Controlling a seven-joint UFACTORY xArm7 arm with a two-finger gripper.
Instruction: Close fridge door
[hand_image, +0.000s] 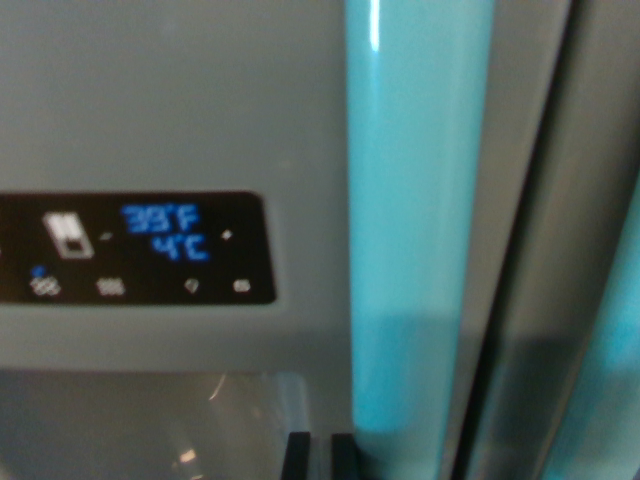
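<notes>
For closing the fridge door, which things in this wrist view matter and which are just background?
Matter: grey fridge door panel; glossy teal vertical handle bar; dark seam between doors; black pincer fingertips.
Background: black control display with blue temperature digits; dispenser recess.

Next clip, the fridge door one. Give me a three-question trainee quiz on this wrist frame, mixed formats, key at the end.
1. True or false: the display panel shows its temperature readout in blue.
2. Multiple choice: the turquoise handle stands where relative to the display panel? A) on the wrist view's left of it B) on the wrist view's right of it C) directly below it
3. Short answer: what dark line runs top to bottom on the wrist view's right of the handle?

Key: 1 true. 2 B. 3 The seam between the two doors; a second turquoise handle shows beyond it. The frame alone does not settle whether the door is fully shut.
</notes>
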